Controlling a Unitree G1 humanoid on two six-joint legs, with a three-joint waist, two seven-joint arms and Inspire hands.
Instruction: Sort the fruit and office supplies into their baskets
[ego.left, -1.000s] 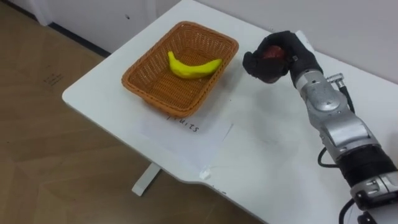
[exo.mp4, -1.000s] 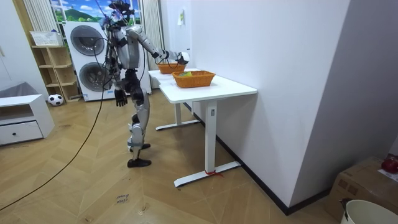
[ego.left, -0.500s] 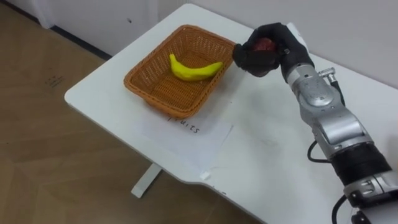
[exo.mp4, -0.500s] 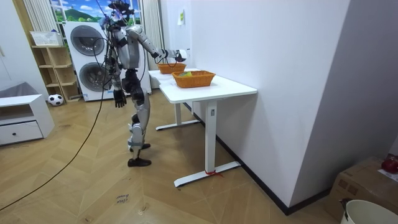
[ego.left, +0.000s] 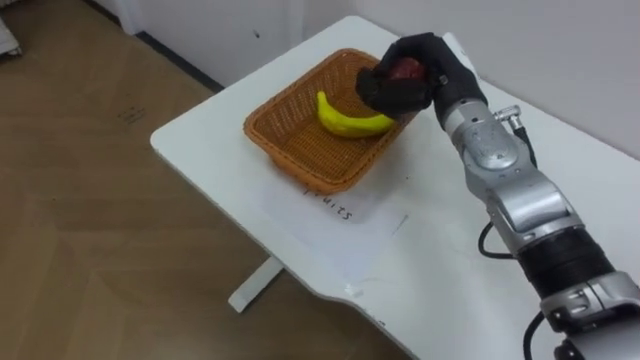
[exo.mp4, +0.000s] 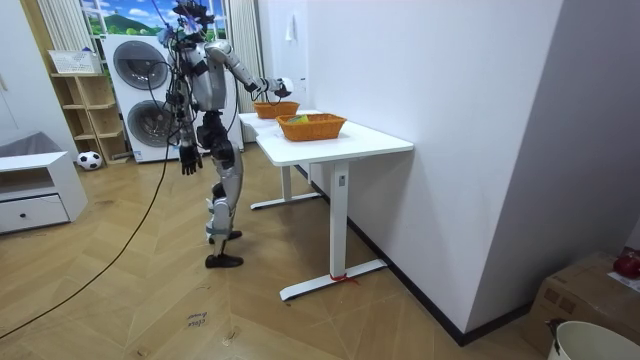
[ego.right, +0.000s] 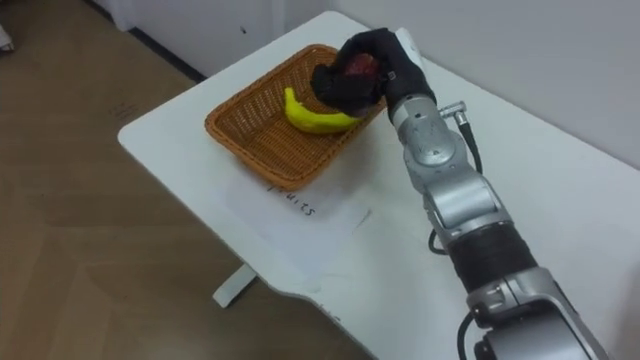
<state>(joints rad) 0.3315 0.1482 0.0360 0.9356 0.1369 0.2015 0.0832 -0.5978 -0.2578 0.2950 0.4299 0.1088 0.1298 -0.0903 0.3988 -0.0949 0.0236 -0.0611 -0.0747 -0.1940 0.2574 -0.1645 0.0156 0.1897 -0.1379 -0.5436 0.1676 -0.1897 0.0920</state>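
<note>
Right hand (ego.left: 405, 88) over rim of brown woven wicker basket (ego.left: 290, 160), black fingers clamped on dark red round fruit (ego.left: 405, 70).
Yellow banana (ego.left: 350, 121) lies in basket on white table (ego.left: 205, 150); left hand (exo.mp4: 187, 160) hangs at side.

In the upper middle of the frame, the right hand (ego.left: 436, 72) curls round a red fruit (ego.left: 405, 69) above the basket's (ego.left: 288, 128) right rim. A banana (ego.left: 350, 119) lies inside. A paper (ego.left: 350, 218) lies just below the basket on the table (ego.left: 200, 140).
</note>
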